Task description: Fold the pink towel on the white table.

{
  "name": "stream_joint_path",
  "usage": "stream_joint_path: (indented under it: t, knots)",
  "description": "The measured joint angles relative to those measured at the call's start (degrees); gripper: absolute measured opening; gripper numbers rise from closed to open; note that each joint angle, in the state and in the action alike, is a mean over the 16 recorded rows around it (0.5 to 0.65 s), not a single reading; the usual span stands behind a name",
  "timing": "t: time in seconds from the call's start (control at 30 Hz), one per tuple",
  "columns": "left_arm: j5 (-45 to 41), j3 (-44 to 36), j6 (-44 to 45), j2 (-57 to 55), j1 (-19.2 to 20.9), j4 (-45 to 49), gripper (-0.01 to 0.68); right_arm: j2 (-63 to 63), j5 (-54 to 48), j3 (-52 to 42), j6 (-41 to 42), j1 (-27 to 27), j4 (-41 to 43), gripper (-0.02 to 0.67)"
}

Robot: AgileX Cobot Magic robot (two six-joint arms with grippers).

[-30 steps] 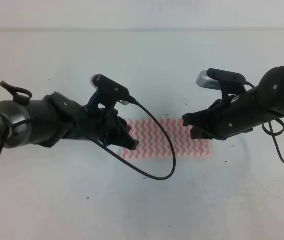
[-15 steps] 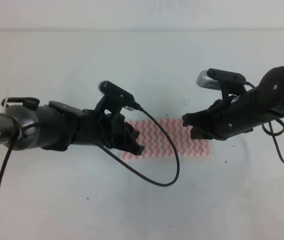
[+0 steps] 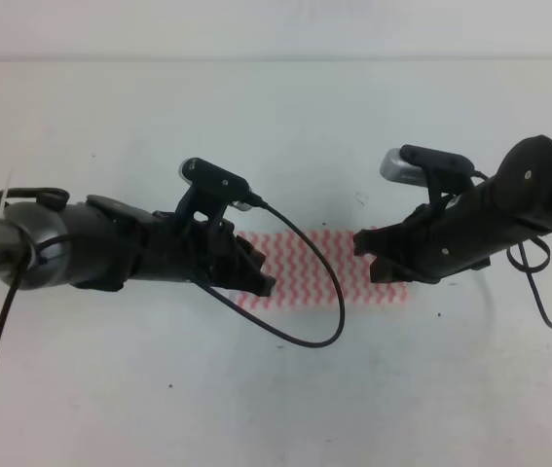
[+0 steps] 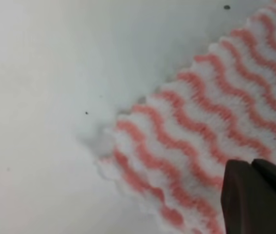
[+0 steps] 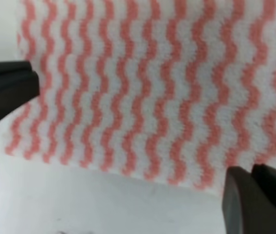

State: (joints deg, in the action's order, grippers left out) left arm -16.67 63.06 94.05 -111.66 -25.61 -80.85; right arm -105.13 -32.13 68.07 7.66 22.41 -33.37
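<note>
The white table [image 3: 285, 126] fills the scene. Near its middle lies the pink towel [image 3: 310, 268], flat, long side running left to right. The left arm [image 3: 81, 253] reaches in from the left, and its left gripper [image 3: 261, 282] sits over the towel's left end. The right arm [image 3: 509, 209] comes from the right, with the right gripper [image 3: 371, 251] above the towel's right end. A black cable [image 3: 324, 292] loops across the cloth. How wide either pincer stands cannot be told; only dark finger edges show in the wrist views.
</note>
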Motion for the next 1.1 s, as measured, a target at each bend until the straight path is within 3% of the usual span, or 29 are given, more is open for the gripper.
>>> stream_joint_path:
  t: [0.37, 0.8, 1.1]
  knots:
    - [-1.0, 0.0, -0.6, -1.1, 0.3, 0.4, -0.005, -1.0, 0.4, 0.0, -1.4, -1.7, -0.1, 0.054]
    - [-1.5, 0.0, -0.7, -1.3, 0.3, 0.4, -0.005, -2.0, 0.9, 0.6, -3.2, -5.1, -0.1, 0.274]
    - [-1.8, 0.0, -0.8, -1.4, 0.3, 0.9, -0.005, -5.7, -1.0, 4.1, -3.2, -5.1, -0.1, 0.327]
